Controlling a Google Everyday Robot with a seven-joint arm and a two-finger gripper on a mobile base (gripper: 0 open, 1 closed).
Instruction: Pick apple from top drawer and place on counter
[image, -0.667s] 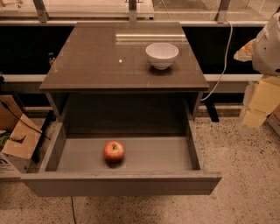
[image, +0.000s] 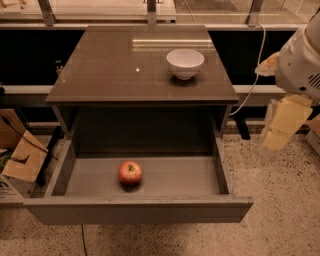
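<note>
The apple (image: 130, 173), small and red with yellowish patches, lies on the grey floor of the open top drawer (image: 137, 210), left of its middle and near the front panel. The counter (image: 120, 70) is the glossy dark top of the cabinet above it. My gripper (image: 281, 125) hangs at the right edge of the view, outside the cabinet and beside the drawer's right wall, well to the right of the apple and above floor level. It holds nothing that I can see.
A white bowl (image: 185, 62) stands on the counter's back right part. Cardboard boxes (image: 20, 155) sit on the floor left of the drawer. A white cable (image: 252, 85) hangs behind the cabinet at the right. The floor is speckled terrazzo (image: 285, 210).
My gripper and arm have shifted a little to the left, towards the cabinet. The apple, bowl and drawer have not moved.
</note>
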